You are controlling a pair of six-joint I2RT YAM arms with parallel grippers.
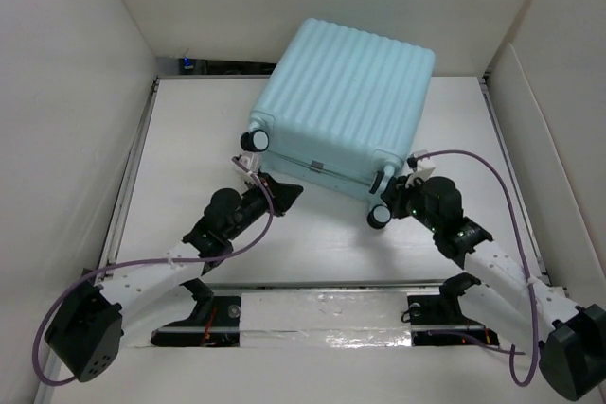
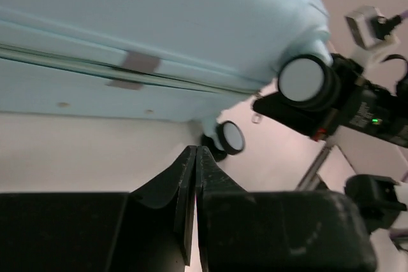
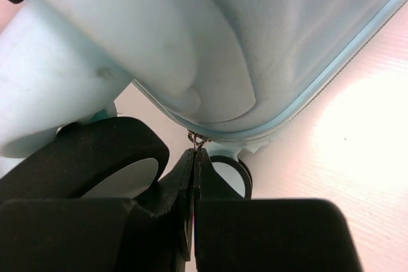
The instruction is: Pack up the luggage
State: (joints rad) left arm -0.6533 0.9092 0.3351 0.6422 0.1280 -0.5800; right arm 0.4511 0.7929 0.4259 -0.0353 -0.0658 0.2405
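The luggage [image 1: 341,101], a pale aqua-blue ribbed hard-shell suitcase, lies closed at the back middle of the table, its wheels towards me. My left gripper [image 1: 289,194] is shut and empty, just in front of the case's near side [image 2: 159,23], apart from it. My right gripper [image 1: 396,186] is at the case's near right corner, between two wheels. In the right wrist view its fingers [image 3: 194,152] are shut on the small metal zipper pull [image 3: 198,139] hanging from the zipper seam of the case [image 3: 223,42].
Black-and-white spinner wheels stick out at the near left [image 1: 254,140] and near right [image 1: 379,218] corners. White walls [image 1: 66,92] enclose the table on three sides. A metal rail [image 1: 312,283] runs along the near edge. The right arm [image 2: 363,113] shows in the left wrist view.
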